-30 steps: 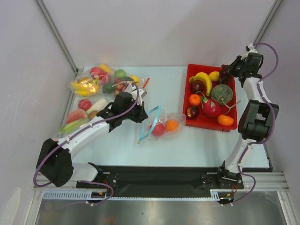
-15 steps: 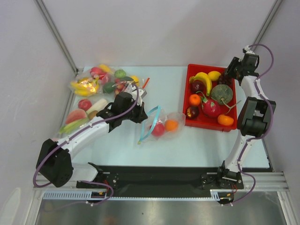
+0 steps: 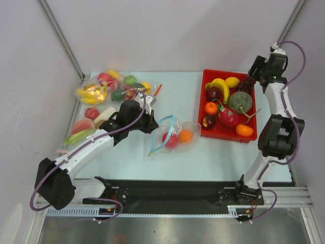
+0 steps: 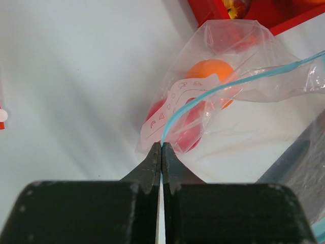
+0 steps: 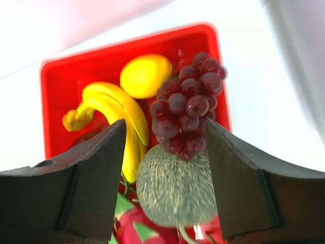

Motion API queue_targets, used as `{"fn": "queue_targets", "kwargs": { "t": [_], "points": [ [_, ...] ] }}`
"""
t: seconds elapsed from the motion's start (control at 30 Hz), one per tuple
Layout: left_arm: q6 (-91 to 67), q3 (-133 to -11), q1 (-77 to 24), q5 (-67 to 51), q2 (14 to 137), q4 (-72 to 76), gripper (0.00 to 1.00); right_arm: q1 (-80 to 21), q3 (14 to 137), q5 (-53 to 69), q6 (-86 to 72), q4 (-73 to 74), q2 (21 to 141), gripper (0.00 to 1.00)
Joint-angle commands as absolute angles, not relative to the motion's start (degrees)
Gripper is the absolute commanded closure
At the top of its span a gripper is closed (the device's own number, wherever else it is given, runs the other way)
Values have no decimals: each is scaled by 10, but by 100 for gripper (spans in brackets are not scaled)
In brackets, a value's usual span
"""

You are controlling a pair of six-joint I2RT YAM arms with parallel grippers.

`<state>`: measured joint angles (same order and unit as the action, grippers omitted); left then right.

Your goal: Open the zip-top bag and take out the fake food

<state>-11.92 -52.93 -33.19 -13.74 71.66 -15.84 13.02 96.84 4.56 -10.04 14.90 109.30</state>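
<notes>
Gaping clear zip-top bag [image 3: 192,127], red, orange fake food [image 3: 186,135] inside

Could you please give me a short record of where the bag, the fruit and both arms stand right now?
bag: lies left of the red bin, its blue-green zip strip bowed into a loop
inside bag: orange fruit, red fruit
left fingers: shut on the bag's zip strip
right fingers: open, empty, above the grapes in the bin
</notes>
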Motion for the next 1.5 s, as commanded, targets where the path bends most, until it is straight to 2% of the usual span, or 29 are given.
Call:
{"fn": "queue_targets", "kwargs": {
  "t": [0.0,0.27,0.5,0.63,0.87,1.03,1.2,1.47],
  "points": [
    [-108,-541,-327,-143,687,-161,100,128,956,-26,-77,129,1002,32],
    [-124,-553,-327,-161,651,-162,100,87,883,-8,-73,142,860,31],
    [-151,-571,-327,-184,623,-159,100,-98,858,34,-55,188,774,34],
    [-161,-579,-327,-186,599,-162,100,-202,838,131,-74,189,736,37],
    [-178,-574,-327,-207,597,-149,100,-304,815,278,-98,221,691,43],
    [-187,-562,-328,-220,600,-131,100,-385,738,359,-141,195,673,44],
    [-191,-559,-328,-225,605,-127,100,-464,643,358,-189,122,687,46],
    [-198,-543,-329,-243,603,-114,100,-500,597,214,-179,97,748,48]
  ]
}}
